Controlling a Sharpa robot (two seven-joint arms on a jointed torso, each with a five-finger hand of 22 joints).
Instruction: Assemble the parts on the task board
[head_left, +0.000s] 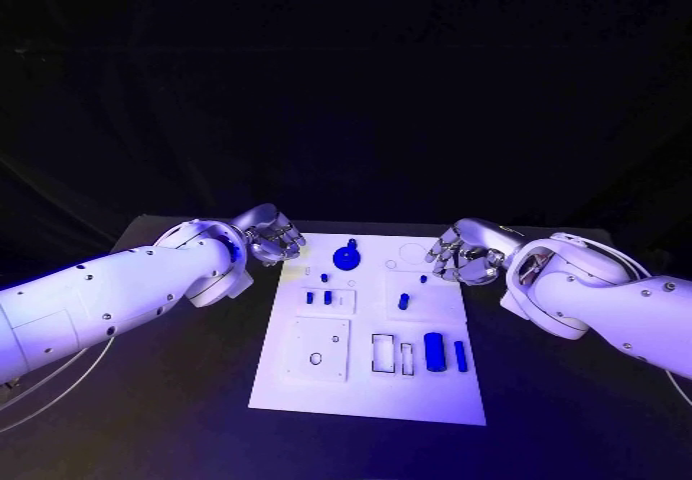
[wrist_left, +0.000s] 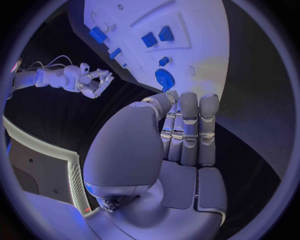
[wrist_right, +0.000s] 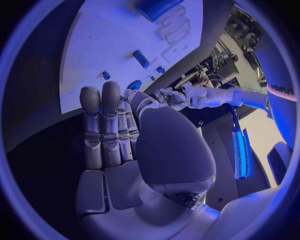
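On the black desk (head_left: 173, 400), seen from the head camera, the white task board (head_left: 368, 395) lies in the middle with its blue parts on it: a round blue part (head_left: 346, 257) near the far edge, small blue pieces (head_left: 319, 297) at mid-board, and two upright blue bars (head_left: 434, 351) toward the near right. Both hands hang just off the board's far corners, the left hand (head_left: 270, 236) beside its left edge and the right hand (head_left: 464, 254) beside its right edge; each has its fingers curled inward and holds nothing. From the left wrist camera, the left hand (wrist_left: 181, 135) shows its fingers (wrist_left: 189, 127) side by side and bent toward the thumb, empty, with the round blue part (wrist_left: 164, 78) just beyond them on the board (wrist_left: 200, 35). From the right wrist camera, the right hand's (wrist_right: 125, 135) fingers (wrist_right: 100, 125) are likewise drawn together and empty, the board (wrist_right: 106, 45) beyond them.
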